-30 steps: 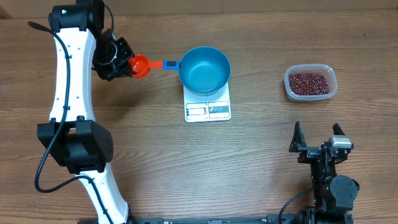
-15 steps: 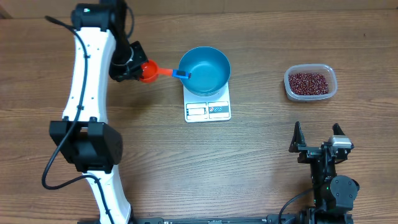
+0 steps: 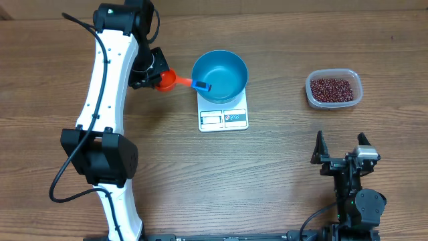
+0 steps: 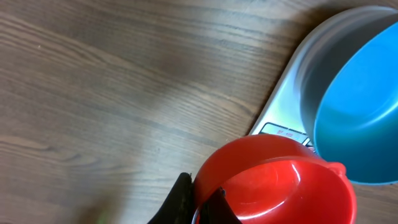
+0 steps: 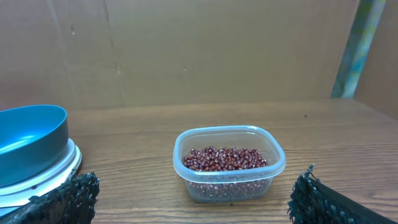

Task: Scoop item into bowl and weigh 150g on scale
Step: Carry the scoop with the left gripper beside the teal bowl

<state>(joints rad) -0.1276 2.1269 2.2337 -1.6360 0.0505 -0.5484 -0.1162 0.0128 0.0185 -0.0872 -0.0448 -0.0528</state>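
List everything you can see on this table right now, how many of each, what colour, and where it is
beans: many, dark red, piled in the tub at the table's right
tub: one, clear plastic, right of the scale, standing apart from it
bowl: one, bright blue, on the scale, nothing visible inside
scale: one, white, centre of the table, under the bowl
scoop: one, red cup with a blue-tipped handle, left of the bowl, handle end over the bowl's rim, cup looks empty
table: one, brown wood, under everything
left gripper: one, black, shut on the scoop's cup, on a white arm
right gripper: one, black, open, holding nothing, near the front right edge
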